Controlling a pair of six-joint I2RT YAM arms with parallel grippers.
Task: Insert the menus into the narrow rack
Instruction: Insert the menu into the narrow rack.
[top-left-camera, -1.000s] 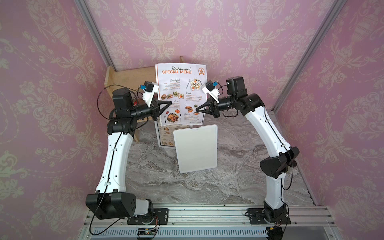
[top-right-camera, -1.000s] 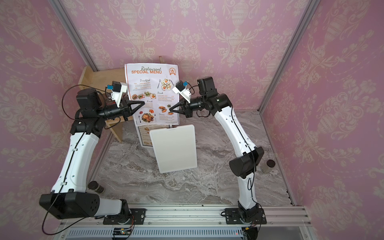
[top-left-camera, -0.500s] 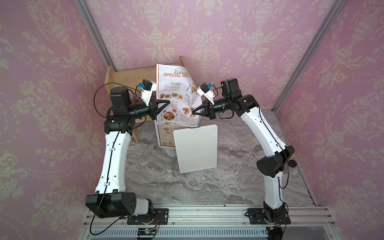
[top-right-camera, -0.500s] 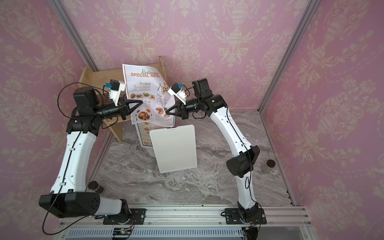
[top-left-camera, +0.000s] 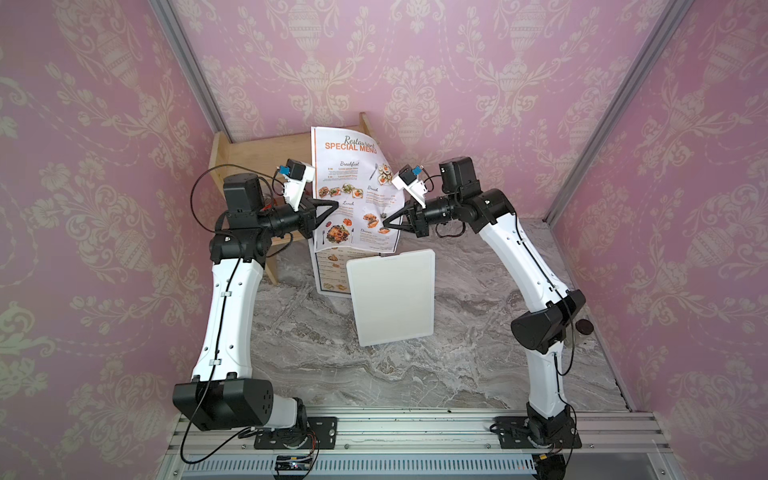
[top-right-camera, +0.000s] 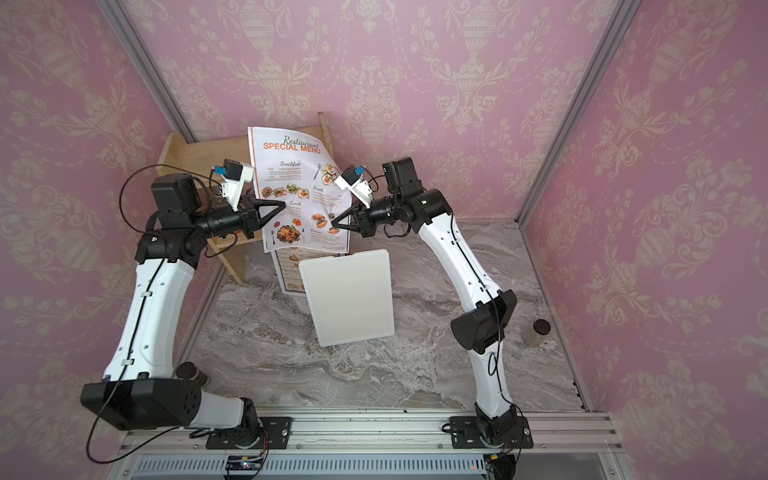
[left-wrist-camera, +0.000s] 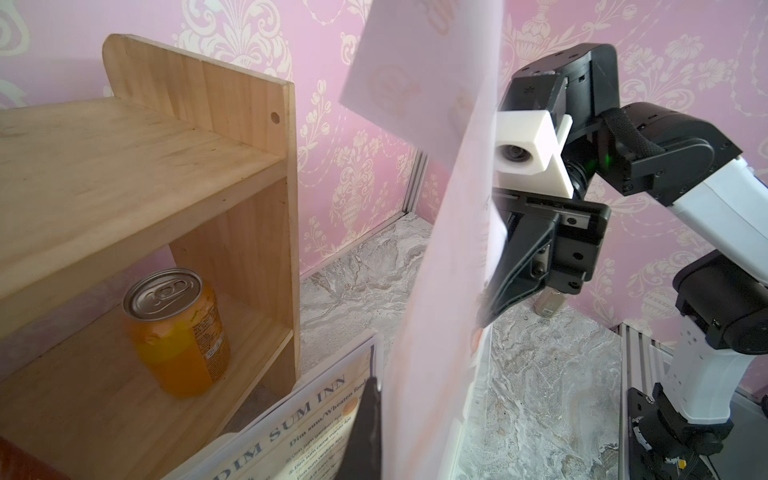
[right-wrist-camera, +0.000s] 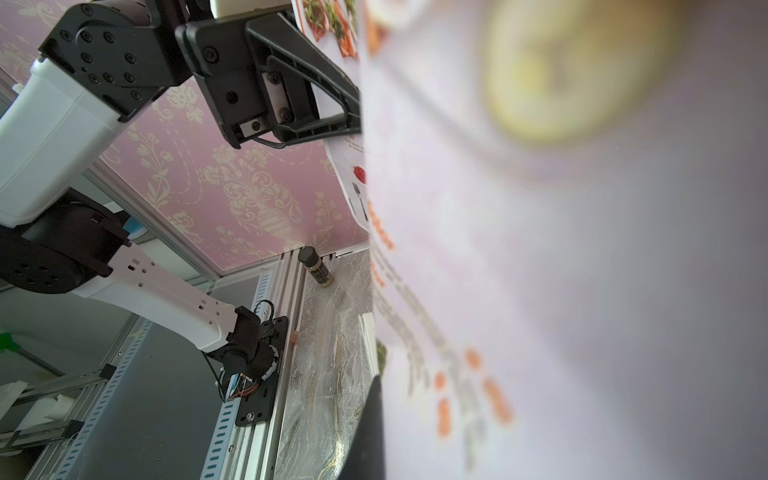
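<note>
The pale "Restaurant SPECIAL MENU" sheet hangs upright in the air, between my two grippers. My left gripper is shut on its left edge. My right gripper has its jaws slightly open on the curled right edge. The sheet fills the right half of the right wrist view as a blur. The blue-bordered "DIM SUM INN" menu lies below, partly behind a white rectangular panel. That panel seems to be the narrow rack, but I cannot tell for sure.
A wooden shelf unit stands in the back left corner with an orange can on its lower board. One small dark-capped bottle stands by the right wall, another near the left arm's base. Pink walls enclose the marble table.
Both grippers have shifted slightly left with the sheet. It buckled and twisted half a second ago and now hangs flatter, its right edge still curled.
</note>
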